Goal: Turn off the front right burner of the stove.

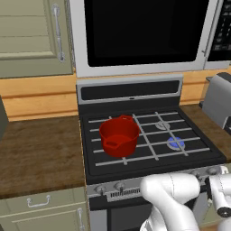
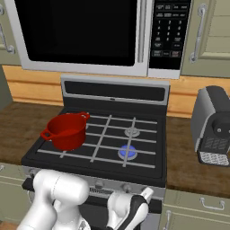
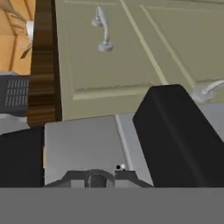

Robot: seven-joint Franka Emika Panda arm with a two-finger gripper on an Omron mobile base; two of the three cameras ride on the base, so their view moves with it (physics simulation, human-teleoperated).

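the hand (image 2: 143, 203), low at the stove's (image 1: 153, 160) front right corner with its opening impossible to tell, could turn a neighbouring knob because the knobs sit close together, while the burner (image 1: 176, 143), a small round cap glowing blue, sits front right beside the red pot (image 1: 119, 136).

Stove (image 1: 198, 155) w/ red pot (image 1: 118, 135) on left grates; coffee machine on wood counter (image 1: 40, 153).

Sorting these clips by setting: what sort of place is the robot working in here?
A home-style kitchen, rendered: a gas stove with a red pot on its grates, a microwave mounted above it, wooden counters and pale green cabinets.
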